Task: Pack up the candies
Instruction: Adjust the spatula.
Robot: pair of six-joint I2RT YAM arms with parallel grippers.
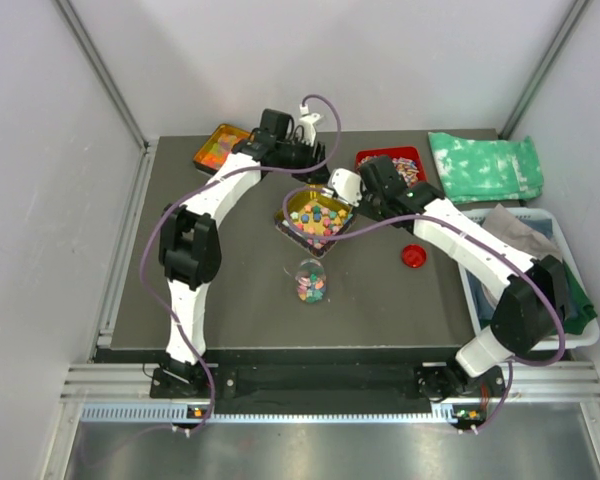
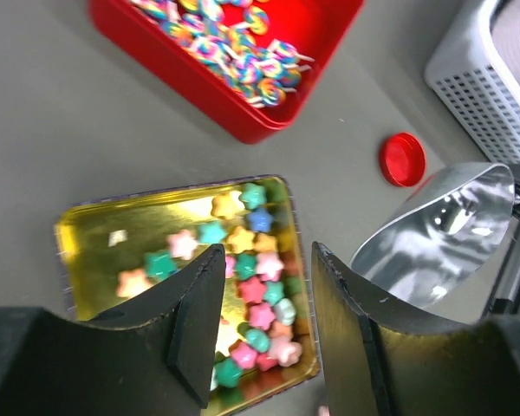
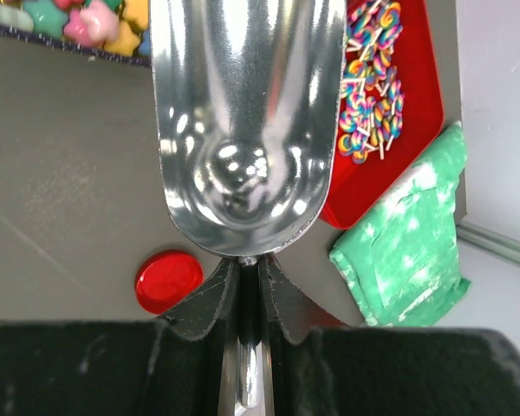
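The scoop (image 3: pixel 247 130) is bare polished metal, smooth and mirror-bright. The table (image 1: pixel 240 290) is dark grey and matt. The gold tray (image 2: pixel 91 260) has a glossy, foil-like shine, and the candies (image 2: pixel 262 288) in it look pastel and satiny. At one o'clock on the table, the red tray (image 2: pixel 199 87) is glossy. At two o'clock, the green cloth (image 3: pixel 407 251) looks soft and is blotched with white. At three o'clock, the basket (image 2: pixel 468 78) is white perforated plastic. The red lid (image 2: pixel 402 159) looks like smooth plastic.

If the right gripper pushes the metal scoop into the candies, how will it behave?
The scoop looks like rigid polished metal, so it probably won't flex. Its thin handle, pinched by the right gripper, might twist or slip.
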